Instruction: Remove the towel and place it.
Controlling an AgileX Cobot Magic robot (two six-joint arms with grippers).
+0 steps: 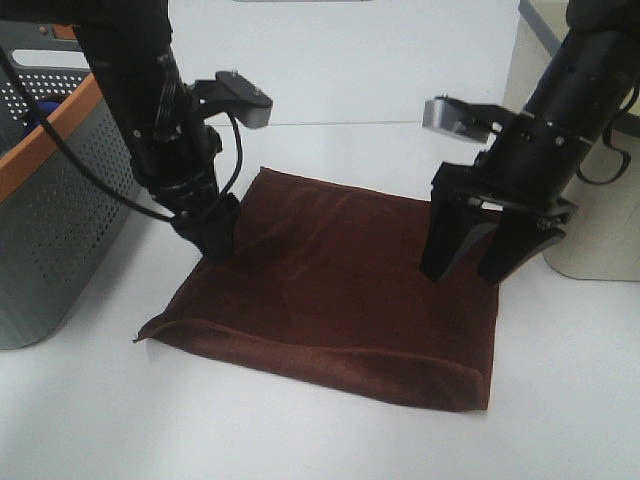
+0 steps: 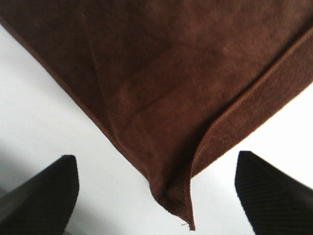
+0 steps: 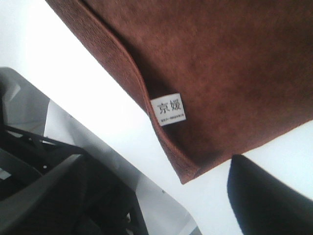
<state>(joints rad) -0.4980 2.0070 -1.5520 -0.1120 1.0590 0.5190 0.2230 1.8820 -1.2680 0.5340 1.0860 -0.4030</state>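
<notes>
Left tool (image 1: 215,235), jaws spread and holding nothing, straddles the near-left corner of the brown towel (image 1: 340,290), just beside a grey perforated basket (image 1: 50,200) at the white surface's (image 1: 320,440) left edge. Right tool (image 1: 470,255) stands open, empty, over the towel's right edge, near a cream bin (image 1: 590,230); bare surface lies along the near edge.

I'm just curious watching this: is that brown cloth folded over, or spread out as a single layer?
Spread out as a single layer. The towel lies flat on the white table in a single layer, and the left wrist view shows one hemmed edge curled up at a corner.
</notes>
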